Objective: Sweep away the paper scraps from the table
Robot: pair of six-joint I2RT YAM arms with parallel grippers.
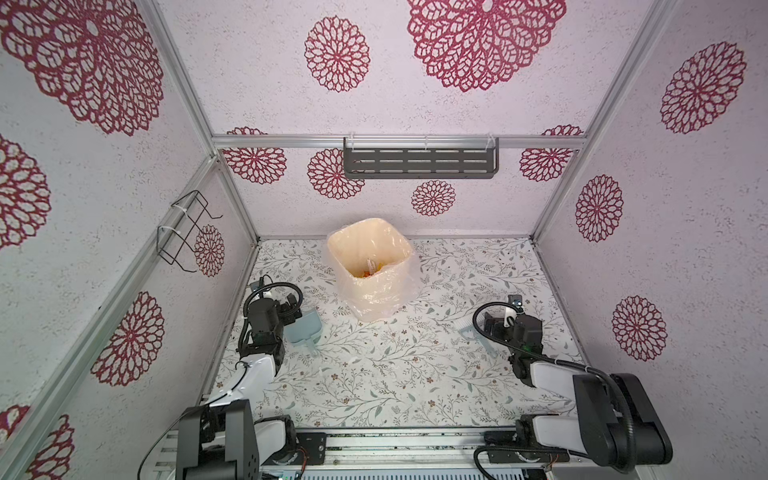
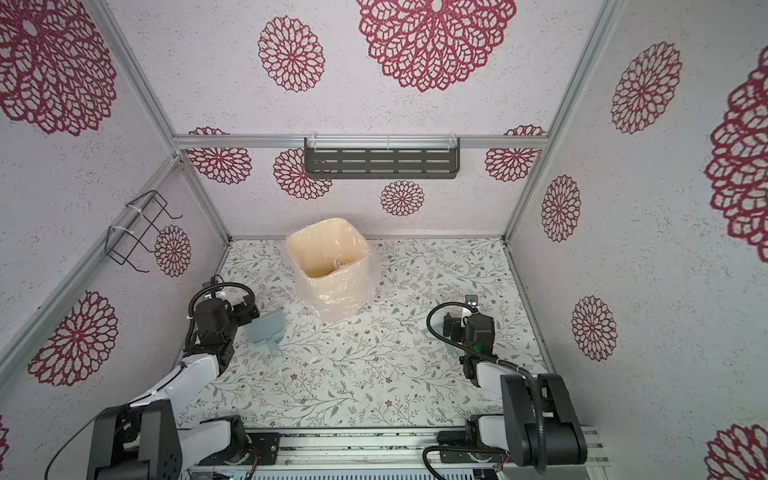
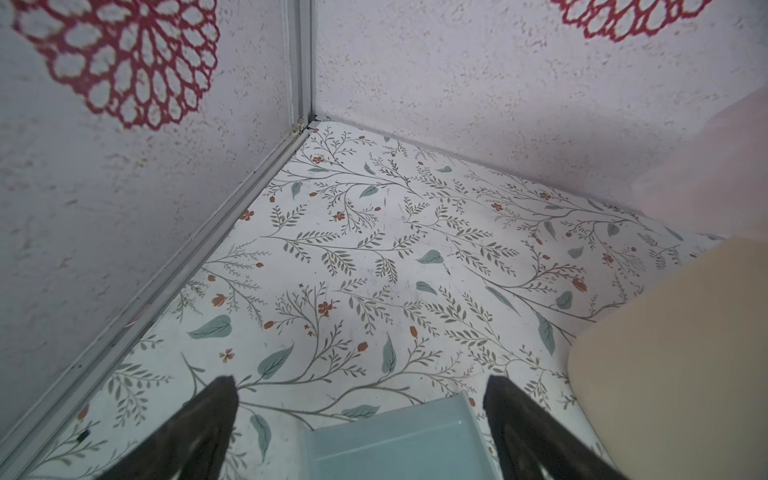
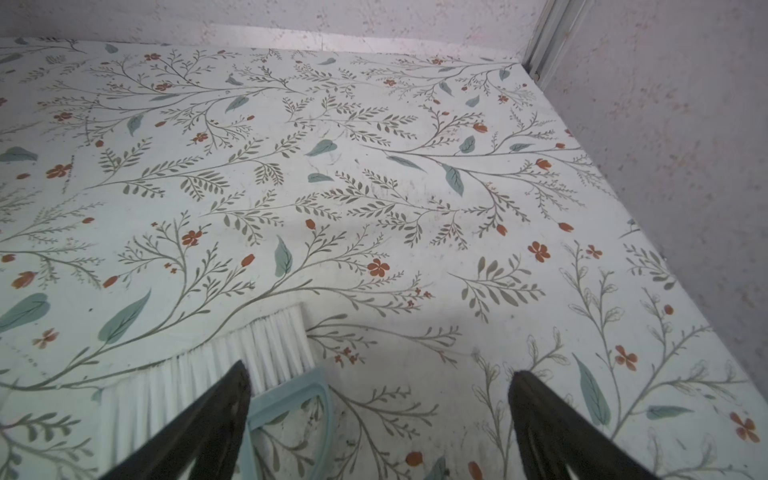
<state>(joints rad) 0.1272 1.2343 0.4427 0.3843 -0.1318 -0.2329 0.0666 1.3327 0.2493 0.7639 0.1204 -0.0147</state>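
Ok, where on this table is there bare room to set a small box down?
The widest bare patch is the middle and front of the table, between the dustpan, the brush and the front rail. The back right corner, right of the bin, is bare too. It is crowded by the left gripper at the dustpan and the right gripper at the brush.

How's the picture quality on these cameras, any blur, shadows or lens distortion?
Both top views: wide-angle, wall rosettes stretch toward the edges, light even. Left wrist view: fingers and bin close and blurred, table print sharp. Right wrist view: fingers blurred, brush bristles crisp, soft shadow ahead of them.
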